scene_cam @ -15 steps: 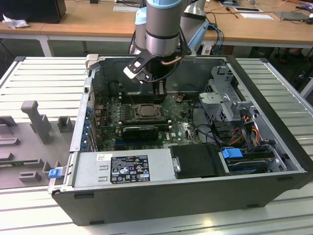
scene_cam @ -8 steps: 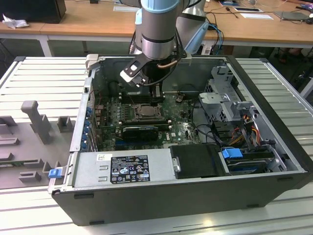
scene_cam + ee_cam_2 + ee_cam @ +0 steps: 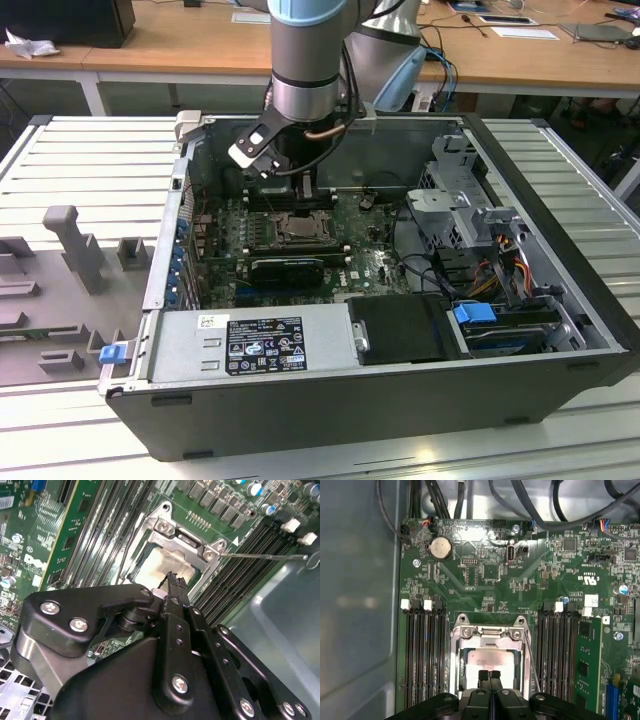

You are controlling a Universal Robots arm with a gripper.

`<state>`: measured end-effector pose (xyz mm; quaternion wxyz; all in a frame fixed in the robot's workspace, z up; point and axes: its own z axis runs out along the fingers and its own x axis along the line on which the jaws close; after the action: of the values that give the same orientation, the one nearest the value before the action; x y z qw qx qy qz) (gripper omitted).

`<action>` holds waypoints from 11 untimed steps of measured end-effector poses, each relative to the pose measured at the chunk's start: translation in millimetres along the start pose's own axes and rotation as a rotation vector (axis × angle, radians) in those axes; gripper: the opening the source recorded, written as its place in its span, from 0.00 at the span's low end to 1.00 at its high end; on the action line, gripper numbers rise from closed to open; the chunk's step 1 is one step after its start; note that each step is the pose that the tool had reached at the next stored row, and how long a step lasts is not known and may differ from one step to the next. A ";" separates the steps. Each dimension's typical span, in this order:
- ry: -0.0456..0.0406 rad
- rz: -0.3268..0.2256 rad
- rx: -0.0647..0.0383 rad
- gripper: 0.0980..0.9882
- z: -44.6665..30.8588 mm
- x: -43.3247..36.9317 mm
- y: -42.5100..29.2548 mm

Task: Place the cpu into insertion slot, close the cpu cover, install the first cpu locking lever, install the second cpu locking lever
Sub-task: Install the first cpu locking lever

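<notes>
Inside the open computer case (image 3: 560, 300), the insertion slot (image 3: 300, 228) sits in the green board. In both wrist views the cpu (image 3: 490, 659) (image 3: 160, 565) lies in the slot, its pale metal top showing through the window of the cpu cover (image 3: 487, 632) (image 3: 186, 541). The cover's grey frame lies flat around it. A thin wire locking lever (image 3: 262, 556) (image 3: 533, 661) sticks out from one corner of the socket over the memory slots. My gripper (image 3: 489, 676) (image 3: 172, 577) hangs just above the cpu. Its black fingertips are pressed together, with nothing between them.
Black memory slots (image 3: 420, 655) flank the socket on both sides. A circuit card (image 3: 288, 268) lies just in front of it. The power supply (image 3: 250, 345) and drive bay (image 3: 470, 215) fill the case's near and right parts. Cables (image 3: 520, 500) hang at the board's edge.
</notes>
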<state>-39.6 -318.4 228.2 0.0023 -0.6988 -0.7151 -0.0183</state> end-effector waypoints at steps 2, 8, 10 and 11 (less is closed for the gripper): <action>-0.0001 0.000 0.000 0.01 -0.1 0.0 -1.1; 0.0000 0.000 0.000 0.01 -3.5 0.1 -1.1; 0.0001 0.000 0.000 0.01 -4.0 0.1 -1.1; -0.0001 0.000 0.000 0.01 -4.3 0.1 -1.1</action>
<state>-40.9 -318.4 232.5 0.0023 -0.6988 -0.7151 -0.0182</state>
